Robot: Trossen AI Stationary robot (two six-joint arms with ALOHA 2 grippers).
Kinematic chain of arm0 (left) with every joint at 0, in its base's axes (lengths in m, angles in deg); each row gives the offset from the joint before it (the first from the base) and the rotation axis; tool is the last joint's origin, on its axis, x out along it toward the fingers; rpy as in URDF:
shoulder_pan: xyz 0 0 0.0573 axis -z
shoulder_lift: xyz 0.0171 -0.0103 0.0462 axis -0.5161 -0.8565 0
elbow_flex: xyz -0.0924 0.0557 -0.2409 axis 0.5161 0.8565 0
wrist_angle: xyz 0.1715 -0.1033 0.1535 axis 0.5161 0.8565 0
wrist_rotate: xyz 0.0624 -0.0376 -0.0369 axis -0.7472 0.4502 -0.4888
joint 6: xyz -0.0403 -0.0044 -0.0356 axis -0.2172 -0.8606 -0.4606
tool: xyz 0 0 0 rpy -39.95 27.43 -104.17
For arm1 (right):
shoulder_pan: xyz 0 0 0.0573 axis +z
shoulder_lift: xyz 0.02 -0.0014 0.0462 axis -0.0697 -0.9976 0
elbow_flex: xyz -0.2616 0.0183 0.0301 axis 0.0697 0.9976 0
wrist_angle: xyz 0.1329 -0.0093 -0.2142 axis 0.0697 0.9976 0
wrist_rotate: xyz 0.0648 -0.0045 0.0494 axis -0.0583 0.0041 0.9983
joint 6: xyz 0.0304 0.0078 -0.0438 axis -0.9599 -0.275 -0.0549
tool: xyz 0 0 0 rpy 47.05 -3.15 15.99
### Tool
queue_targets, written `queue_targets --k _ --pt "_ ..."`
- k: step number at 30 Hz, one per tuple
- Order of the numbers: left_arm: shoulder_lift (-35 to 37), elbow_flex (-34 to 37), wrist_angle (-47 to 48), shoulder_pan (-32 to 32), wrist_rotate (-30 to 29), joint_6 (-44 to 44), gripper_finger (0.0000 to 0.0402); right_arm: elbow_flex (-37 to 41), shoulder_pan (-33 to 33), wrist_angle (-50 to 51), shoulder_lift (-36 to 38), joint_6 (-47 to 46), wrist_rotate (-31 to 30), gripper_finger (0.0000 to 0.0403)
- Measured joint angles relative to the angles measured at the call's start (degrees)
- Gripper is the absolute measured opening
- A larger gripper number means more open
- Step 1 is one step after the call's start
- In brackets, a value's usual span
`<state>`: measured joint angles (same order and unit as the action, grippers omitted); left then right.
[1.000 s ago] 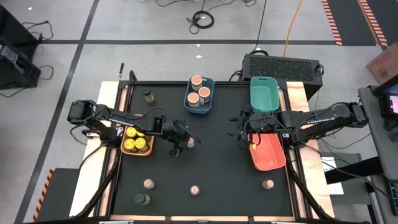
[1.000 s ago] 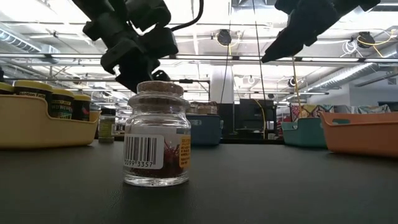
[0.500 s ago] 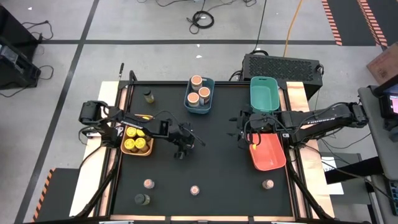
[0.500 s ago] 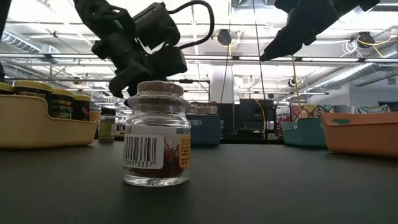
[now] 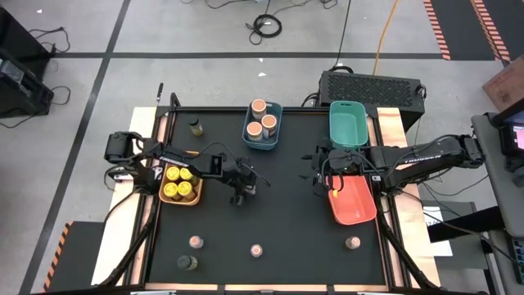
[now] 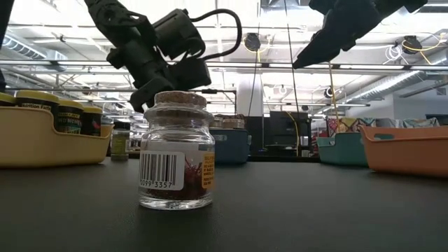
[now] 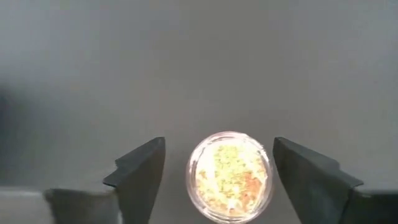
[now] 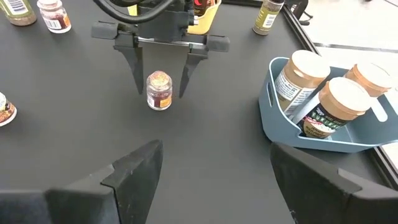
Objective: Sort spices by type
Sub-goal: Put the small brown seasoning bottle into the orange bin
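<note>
A small cork-topped jar [image 8: 158, 91] stands upright near the middle of the surface [image 5: 286, 221], a little toward the left edge, and it is straddled by the left claw [image 8: 160, 79]. In the left wrist view the jar's top [image 7: 231, 175] is seen between the two fingers [image 7: 140, 177], with a clear gap on each side, so the left claw is spread and nothing is gripped yet. The step in hand is judged to be the pick-up of this pinkish-topped jar.

The right claw [image 5: 316, 177] is held spread and empty above the surface near the red bin [image 5: 354, 201], toward the right edge.

Sorting is partly done, as judged from how things lie: yellow-lidded jars [image 5: 178, 183] are gathered in the orange bin [image 5: 198, 197] at the left edge, and peach-topped jars [image 5: 262, 125] in the blue bin [image 5: 275, 139] at the far edge. The teal bin [image 5: 348, 123] beside it is seen without jars. Three small jars [image 5: 256, 250] are left standing along the near edge, with a dark olive jar [image 5: 187, 262] toward the near left corner and another [image 5: 195, 127] near the far left corner.

For the next move, the fingers would have to be brought together evenly on the jar's body below the cork, so that it is not tipped, before it is lifted and carried to a bin for its kind.
</note>
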<state>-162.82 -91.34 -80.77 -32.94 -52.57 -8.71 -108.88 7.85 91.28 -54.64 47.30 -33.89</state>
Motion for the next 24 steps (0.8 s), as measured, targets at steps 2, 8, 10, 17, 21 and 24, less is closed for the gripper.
queue_targets --k 2,8,10,17,21,24 --pt "0.0 0.0 0.5 0.0 0.0 0.0 0.0268 0.0 0.0 0.0 0.0 0.1 0.0 0.0293" --pt "0.0 0.0 1.5 0.0 0.0 0.5 0.0193 0.0 0.0 0.1 0.0 0.1 0.0 0.0293" --pt "0.0 -0.1 1.5 0.0 0.1 0.5 0.0178 0.0 0.0 0.1 0.0 0.1 0.0 0.0293" --pt "0.0 -0.7 1.8 0.0 1.1 0.5 0.0178 0.0 0.0 0.4 0.0 0.0 0.4 0.0288" --pt "0.7 -3.1 4.9 0.0 1.2 2.0 0.0178 0.0 0.0 2.3 0.0 -2.4 0.6 0.0259" --pt "2.3 -5.4 8.3 0.0 1.2 3.1 0.0178 0.0 0.1 5.7 0.0 -5.7 1.3 0.0209"
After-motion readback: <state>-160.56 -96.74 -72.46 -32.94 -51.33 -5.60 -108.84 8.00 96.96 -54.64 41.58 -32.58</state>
